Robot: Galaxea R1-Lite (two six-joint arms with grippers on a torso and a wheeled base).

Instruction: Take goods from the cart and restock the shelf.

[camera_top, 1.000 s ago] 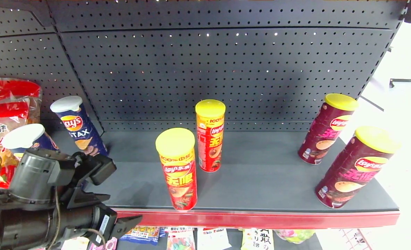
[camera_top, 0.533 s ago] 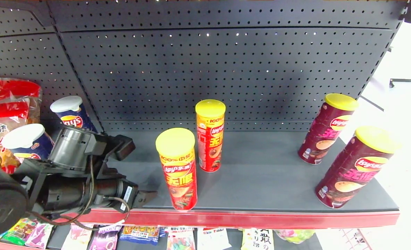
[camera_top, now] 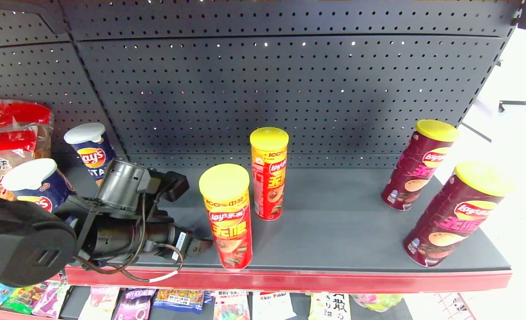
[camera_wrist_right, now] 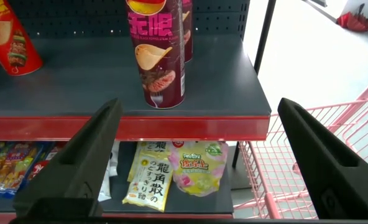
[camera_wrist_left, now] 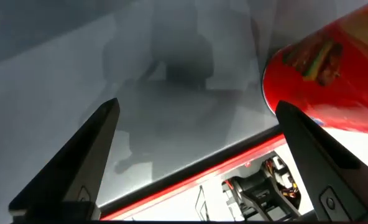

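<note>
The dark grey metal shelf (camera_top: 334, 231) already holds two red crisp tubes with yellow lids (camera_top: 227, 213) in the middle, two maroon tubes (camera_top: 458, 213) at the right and blue tubes (camera_top: 92, 151) at the left. The left pincer (camera_top: 197, 212) is spread and empty, just left of the near red tube. The right pincer (camera_wrist_right: 196, 162) is likewise released, near the pink wire cart (camera_wrist_right: 270, 205). Wide gaps on the shelf suggest more fetching is left.

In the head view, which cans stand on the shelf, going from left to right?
From the left: front blue can, back blue can, front red can, back red can, back maroon can, front maroon can.
</note>
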